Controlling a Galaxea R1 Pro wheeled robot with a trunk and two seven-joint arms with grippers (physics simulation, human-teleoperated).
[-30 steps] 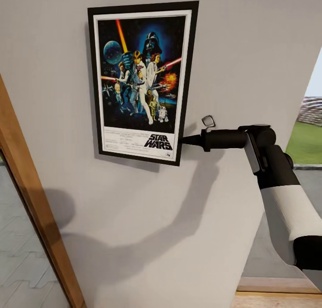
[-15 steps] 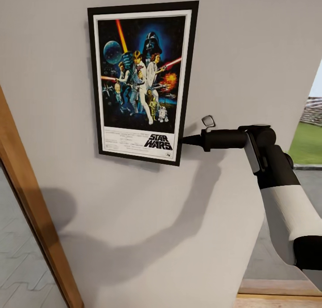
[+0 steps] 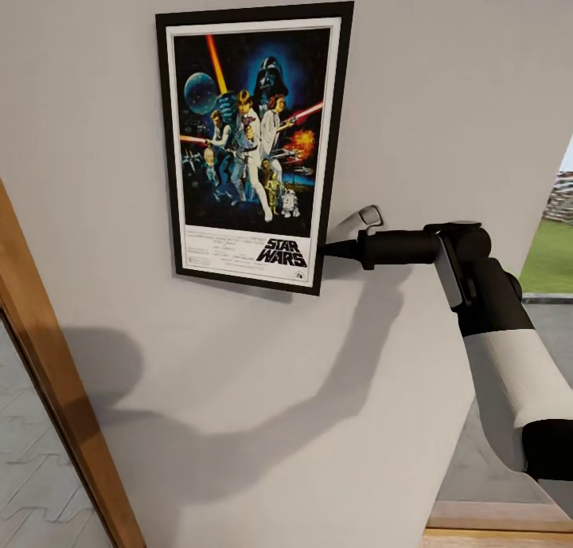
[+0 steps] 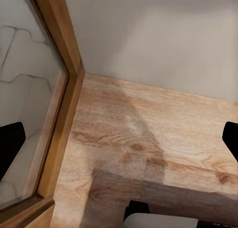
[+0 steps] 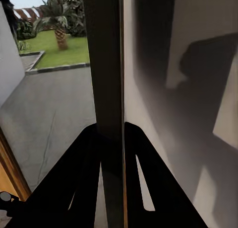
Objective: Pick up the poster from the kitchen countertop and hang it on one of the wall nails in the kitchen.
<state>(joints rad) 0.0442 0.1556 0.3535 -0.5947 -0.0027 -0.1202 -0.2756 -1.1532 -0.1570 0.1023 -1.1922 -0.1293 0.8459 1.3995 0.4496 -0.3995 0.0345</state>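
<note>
Poster (image 3: 253, 146) is held in front of the wall (image 3: 446, 94); my right gripper (image 3: 328, 250) is clamped on its edge. I judge hanging and release remain.

Poster (image 3: 253, 146) upright in front of wall, black frame, edge in right tool (image 3: 326, 251)

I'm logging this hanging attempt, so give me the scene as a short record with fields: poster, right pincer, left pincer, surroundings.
poster: poster upright, held off the grey wall, slightly tilted
right pincer: right pincer shut on the poster's lower right edge; in the right wrist view both fingers clamp the frame edge
left pincer: left pincer open, aimed down at the wooden floor, holding nothing
surroundings: wooden door frame at the left
</note>
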